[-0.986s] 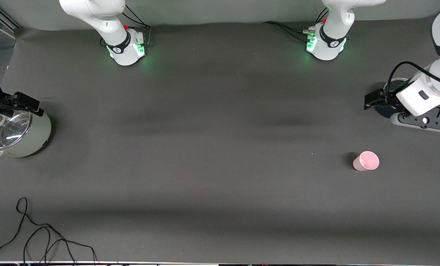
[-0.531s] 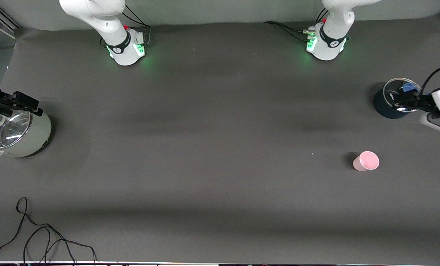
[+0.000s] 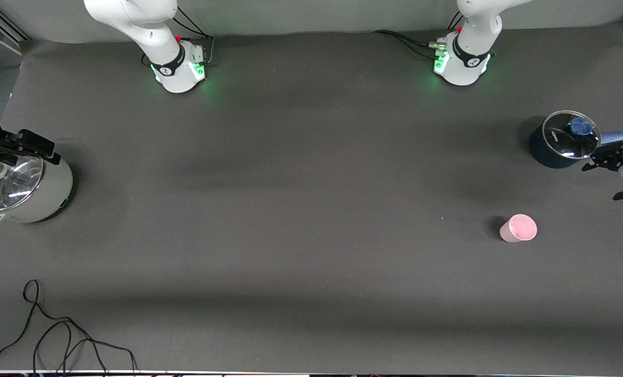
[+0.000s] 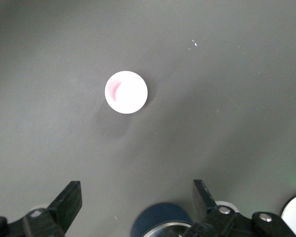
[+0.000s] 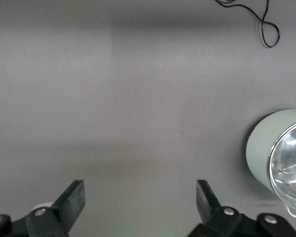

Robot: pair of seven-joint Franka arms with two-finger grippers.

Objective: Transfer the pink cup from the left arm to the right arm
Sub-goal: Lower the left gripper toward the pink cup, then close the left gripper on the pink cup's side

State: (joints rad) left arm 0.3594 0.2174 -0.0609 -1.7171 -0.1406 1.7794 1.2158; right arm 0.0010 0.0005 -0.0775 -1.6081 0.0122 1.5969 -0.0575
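A small pink cup (image 3: 518, 228) stands upright and alone on the dark table (image 3: 301, 209), in the lower right part of the front view, toward the left arm's end and nearer the camera than the dark blue pot (image 3: 557, 142) with its glass lid. It looks like thin smooth plastic, so probably very light, easy to tip or squash, and a little slippery; a gentle pinch across the rim or upper wall seems the safest hold. The left gripper (image 3: 612, 157) hangs at the right edge of the frame, just beside the blue pot, with its 2 fingers spread wide and holding nothing; its wrist camera looks down on the cup's round mouth (image 4: 126, 92). Compared with 1 second ago, this arm has drawn back toward the frame edge, uncovering the blue pot, while the cup has not moved. The right gripper (image 3: 21, 144) waits over the white pot (image 3: 26, 188) at the left edge, fingers apart and empty, though partly cut off.
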